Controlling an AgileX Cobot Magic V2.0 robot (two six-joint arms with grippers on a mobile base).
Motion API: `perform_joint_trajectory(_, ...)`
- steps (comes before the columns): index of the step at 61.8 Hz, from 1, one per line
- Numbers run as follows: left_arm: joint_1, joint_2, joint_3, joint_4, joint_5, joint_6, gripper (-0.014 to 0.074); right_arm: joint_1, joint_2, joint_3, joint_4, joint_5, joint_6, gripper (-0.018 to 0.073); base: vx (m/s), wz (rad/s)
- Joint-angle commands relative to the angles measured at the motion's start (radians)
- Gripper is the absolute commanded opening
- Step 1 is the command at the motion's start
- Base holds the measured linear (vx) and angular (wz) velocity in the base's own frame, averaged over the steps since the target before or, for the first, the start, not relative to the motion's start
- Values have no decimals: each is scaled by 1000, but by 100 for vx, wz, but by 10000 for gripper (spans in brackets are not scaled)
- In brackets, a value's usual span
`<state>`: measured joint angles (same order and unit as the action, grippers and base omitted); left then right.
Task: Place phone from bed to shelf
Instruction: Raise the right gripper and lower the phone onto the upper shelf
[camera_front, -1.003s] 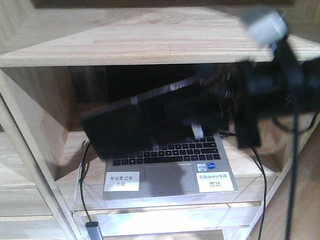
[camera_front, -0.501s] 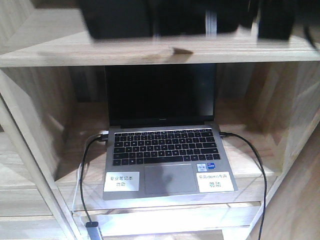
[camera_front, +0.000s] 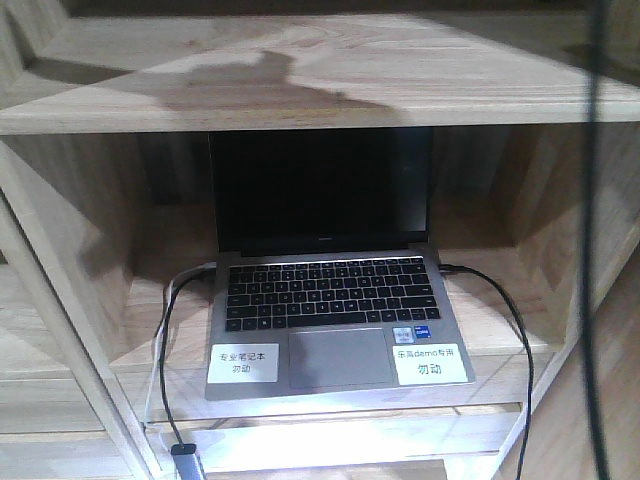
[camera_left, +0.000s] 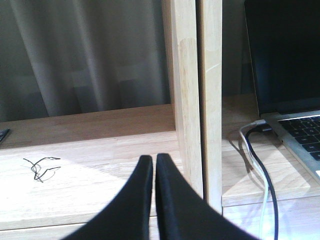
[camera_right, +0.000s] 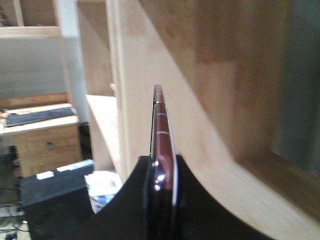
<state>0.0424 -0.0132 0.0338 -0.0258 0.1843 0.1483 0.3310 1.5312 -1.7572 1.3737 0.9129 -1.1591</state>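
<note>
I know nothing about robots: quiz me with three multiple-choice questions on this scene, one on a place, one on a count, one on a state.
1. Where does the laptop sit?
A. on the top board of the shelf
B. in a compartment of the shelf, under the top board
C. on the floor

2. How many white labels lie on the laptop's palm rest?
A. none
B. two
C. four

3. What is the right claw doing?
A. gaping empty
B. gripping a cable
C. clamped on the phone, held edge-on

Answers: 1 B, the front view shows a plank overhead; 2 B, one label each side of the touchpad; 3 C, the right wrist view shows the pinkish-rimmed slab between the fingers.
</note>
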Motion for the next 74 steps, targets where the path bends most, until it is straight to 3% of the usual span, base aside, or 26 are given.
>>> perform_joint_trajectory(1,-4,-13,-21,-9,-72,-6,1,57,28,-81,69,-96,-1,-2,0,0)
perform_joint_trajectory(21,-4,-13,-21,-9,-72,-6,1,109,198,-124,78,-275,-4,-2,0,0)
perform_joint_trajectory(55,-4,-13,-21,-9,-72,-6,1,106,353,-124,78,-341,-53,18,0,0)
perform_joint_trajectory(65,-4,-13,-21,-9,-72,-6,1,106,353,-124,78,-368,-53,123,0,0)
perform_joint_trajectory(74,-4,-13,-21,-9,-72,-6,1,106,353,-124,78,-379,-54,321,0,0)
